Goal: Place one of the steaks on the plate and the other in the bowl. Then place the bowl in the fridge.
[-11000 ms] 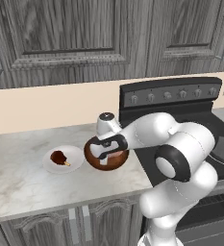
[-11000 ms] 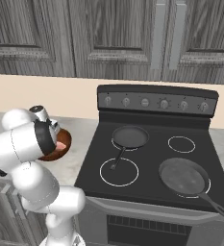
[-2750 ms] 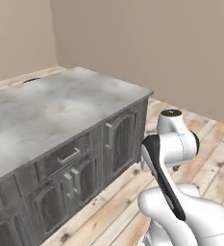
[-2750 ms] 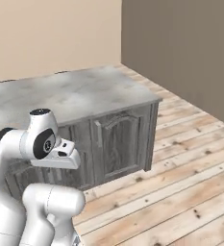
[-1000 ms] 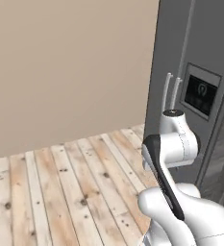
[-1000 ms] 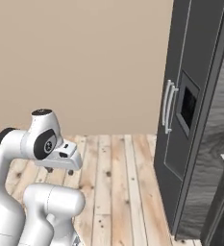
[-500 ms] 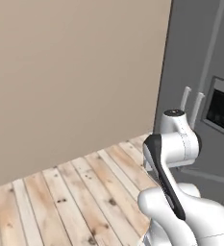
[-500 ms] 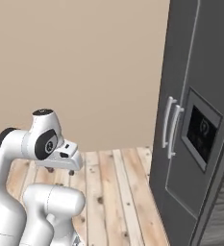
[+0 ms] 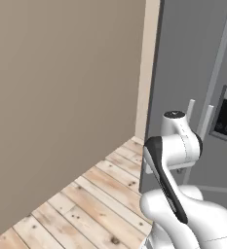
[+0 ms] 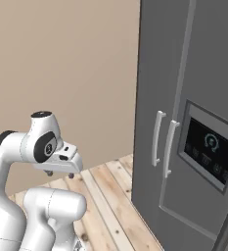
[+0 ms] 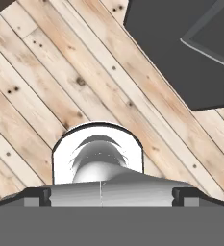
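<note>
In the right base view, a beige wall stands at left, and before it the arm is folded up over its base, its gripper pointing down at the plank floor with jaws spread wide, holding nothing. To the right stands the fridge, doors closed, its two slim handles side by side.

Soft, even light is filling the room; nothing is blurring or glaring. The fridge is casting no visible shade on the plank floor.
</note>
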Robot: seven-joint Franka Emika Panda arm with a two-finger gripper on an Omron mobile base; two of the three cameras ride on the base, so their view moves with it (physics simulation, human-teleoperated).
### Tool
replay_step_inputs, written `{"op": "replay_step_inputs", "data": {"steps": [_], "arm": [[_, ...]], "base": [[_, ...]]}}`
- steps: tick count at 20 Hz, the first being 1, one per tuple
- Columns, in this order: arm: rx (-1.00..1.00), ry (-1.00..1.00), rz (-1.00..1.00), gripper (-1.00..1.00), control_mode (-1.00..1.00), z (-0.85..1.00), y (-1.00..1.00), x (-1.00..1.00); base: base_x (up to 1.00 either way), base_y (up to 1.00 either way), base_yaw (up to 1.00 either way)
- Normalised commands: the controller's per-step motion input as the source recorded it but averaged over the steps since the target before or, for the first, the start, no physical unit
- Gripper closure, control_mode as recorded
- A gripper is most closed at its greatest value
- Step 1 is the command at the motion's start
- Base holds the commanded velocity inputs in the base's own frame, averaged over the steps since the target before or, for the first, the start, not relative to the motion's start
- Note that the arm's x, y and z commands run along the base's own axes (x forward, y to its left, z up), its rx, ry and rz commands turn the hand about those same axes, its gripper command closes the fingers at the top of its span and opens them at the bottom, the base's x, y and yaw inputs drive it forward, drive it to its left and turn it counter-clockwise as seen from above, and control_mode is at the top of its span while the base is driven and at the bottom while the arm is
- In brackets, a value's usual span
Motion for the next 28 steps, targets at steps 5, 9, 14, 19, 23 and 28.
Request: {"op": "replay_step_inputs", "data": {"steps": [5, 9, 14, 19, 23, 28], "arm": [[0.00, 0.00, 0.00, -1.00, 1.00, 0.00, 0.00, 0.00], [0.00, 0.00, 0.00, -1.00, 1.00, 0.00, 0.00, 0.00], [0.00, 0.00, 0.00, -1.00, 1.00, 0.00, 0.00, 0.00], [0.00, 0.00, 0.00, -1.00, 1.00, 0.00, 0.00, 0.00], [0.00, 0.00, 0.00, -1.00, 1.00, 0.00, 0.00, 0.00], [0.00, 0.00, 0.00, -1.00, 1.00, 0.00, 0.00, 0.00]], "base": [[0.63, 0.84, -0.61], [0.06, 0.53, -0.74], [-0.02, 0.03, -0.95], [-0.03, 0.02, -0.93], [-0.05, 0.41, -0.31], [0.00, 0.32, -0.12]]}}
